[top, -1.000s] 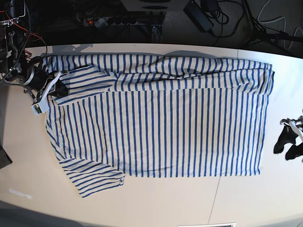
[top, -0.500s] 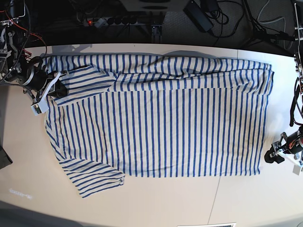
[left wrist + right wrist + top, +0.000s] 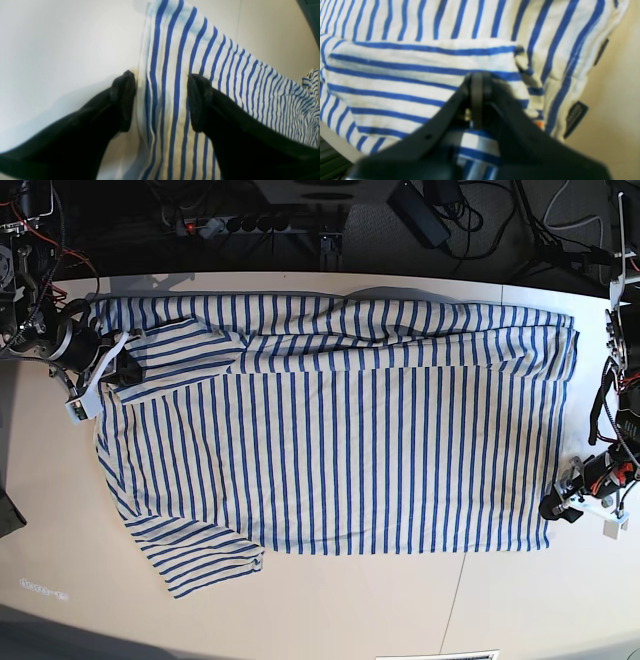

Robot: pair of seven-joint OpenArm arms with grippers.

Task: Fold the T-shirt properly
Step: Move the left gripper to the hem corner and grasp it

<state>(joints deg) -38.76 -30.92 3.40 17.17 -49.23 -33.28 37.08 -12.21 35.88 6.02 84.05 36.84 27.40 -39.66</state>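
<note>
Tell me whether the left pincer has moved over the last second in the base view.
Yes. The left pincer has moved toward the T-shirt, from out near the picture's right edge to the hem's lower corner, jaws open astride the hem edge.

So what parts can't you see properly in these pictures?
- Right wrist view: the right gripper is blurred, and its black fingers cover the T-shirt cloth beneath them.
- Right wrist view: the small dark tags are too blurry to read.
- Left wrist view: the left gripper hides the hem beneath its fingers.
- Base view: the picture's right edge cuts off the left arm.
</note>
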